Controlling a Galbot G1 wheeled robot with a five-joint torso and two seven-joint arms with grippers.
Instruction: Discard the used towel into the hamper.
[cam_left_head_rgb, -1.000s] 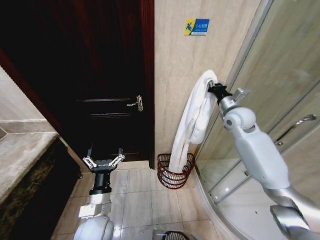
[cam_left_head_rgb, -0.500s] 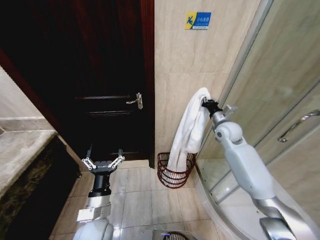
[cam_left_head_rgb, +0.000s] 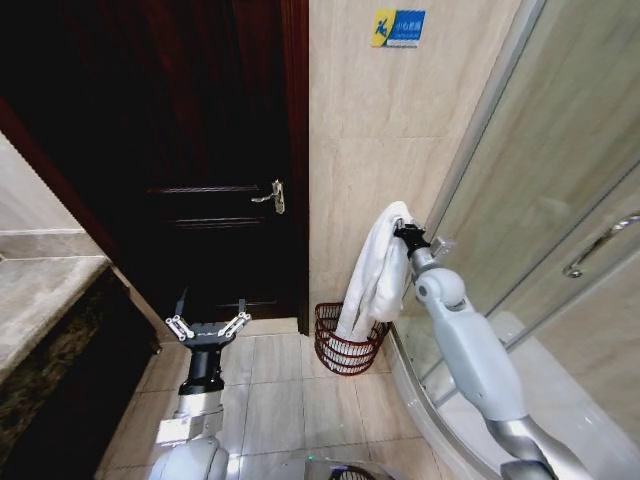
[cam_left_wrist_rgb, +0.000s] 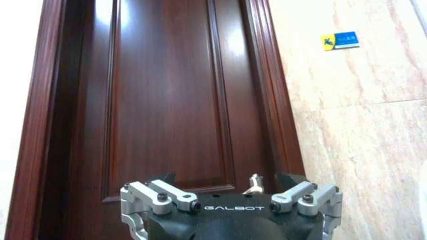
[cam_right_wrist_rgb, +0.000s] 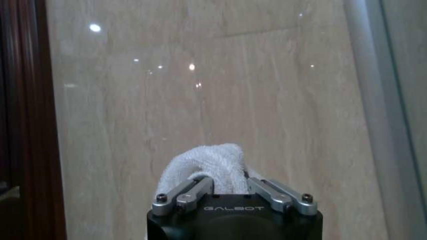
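In the head view the white towel (cam_left_head_rgb: 378, 268) hangs in a long fold from my right gripper (cam_left_head_rgb: 403, 232), which is shut on its top end close to the beige wall. The towel's lower end reaches down into the hamper (cam_left_head_rgb: 345, 352), a dark red-brown wire basket on the floor against the wall. The right wrist view has the towel (cam_right_wrist_rgb: 205, 163) bunched between the fingers of the right gripper (cam_right_wrist_rgb: 230, 186). Over the floor tiles in front of the door, my left gripper (cam_left_head_rgb: 207, 325) is open and holds nothing; the left wrist view has the left gripper (cam_left_wrist_rgb: 230, 196) facing the door.
A dark wooden door (cam_left_head_rgb: 200, 150) with a metal handle (cam_left_head_rgb: 270, 196) stands left of the hamper. A glass shower enclosure (cam_left_head_rgb: 540, 200) with a curved base is on the right. A stone counter (cam_left_head_rgb: 40, 290) runs along the left. Floor tiles (cam_left_head_rgb: 270, 400) lie before the hamper.
My right gripper has come down and slightly left along the wall with the towel, so more of the towel hangs into the hamper. The left arm has stayed put.
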